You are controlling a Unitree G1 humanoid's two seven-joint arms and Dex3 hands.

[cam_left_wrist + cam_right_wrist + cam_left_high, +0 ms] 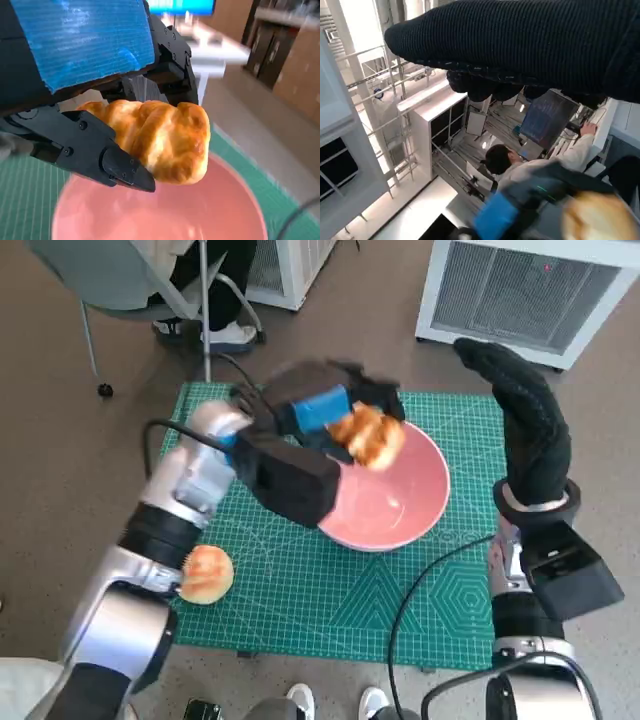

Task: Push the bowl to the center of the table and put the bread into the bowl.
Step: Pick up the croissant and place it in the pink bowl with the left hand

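I'm working in what looks like a lab or robotics workroom: a green cutting mat covers the small table, and white vented equipment cabinets stand on the brown floor. My right wrist view shows a person seated at a monitor among white metal racks
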